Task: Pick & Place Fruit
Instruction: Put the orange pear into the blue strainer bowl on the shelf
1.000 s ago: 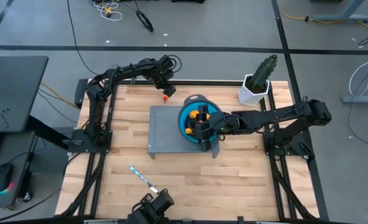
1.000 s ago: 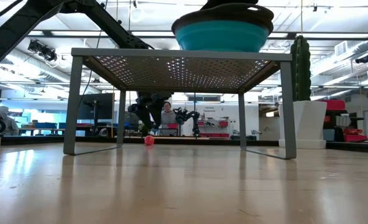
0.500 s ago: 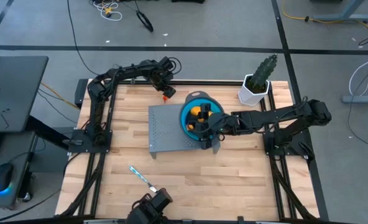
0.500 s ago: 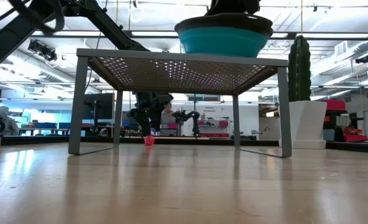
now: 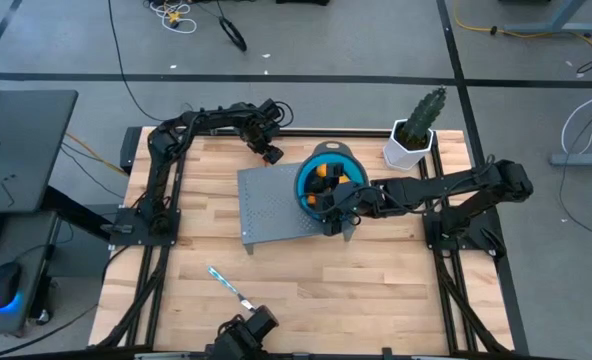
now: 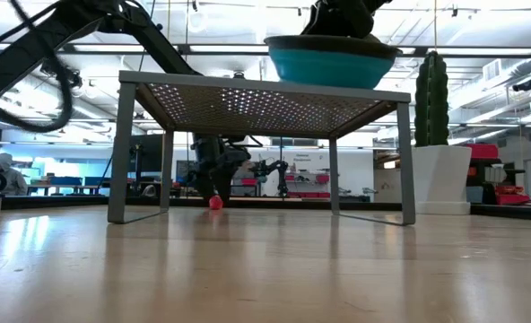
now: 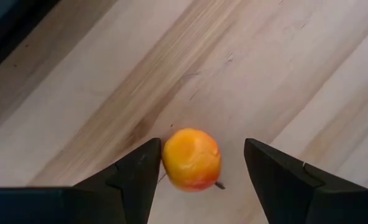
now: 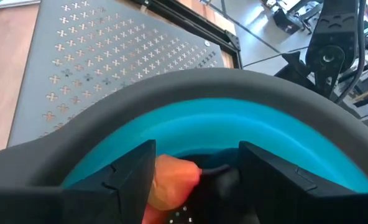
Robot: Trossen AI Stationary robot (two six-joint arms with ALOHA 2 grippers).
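arms: two
bowls: one
racks: one
cacti: one
knives: one
table fruits: one

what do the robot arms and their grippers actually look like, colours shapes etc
Both arms are dark, nearly black, built of slim jointed segments on black frame mounts at the table's sides. The left gripper ends in two flat, matte black fingers with angular, wedge-like tips; the right gripper has the same blocky black pair. No markings or coloured parts show on them, but loose black cables show along the arms.
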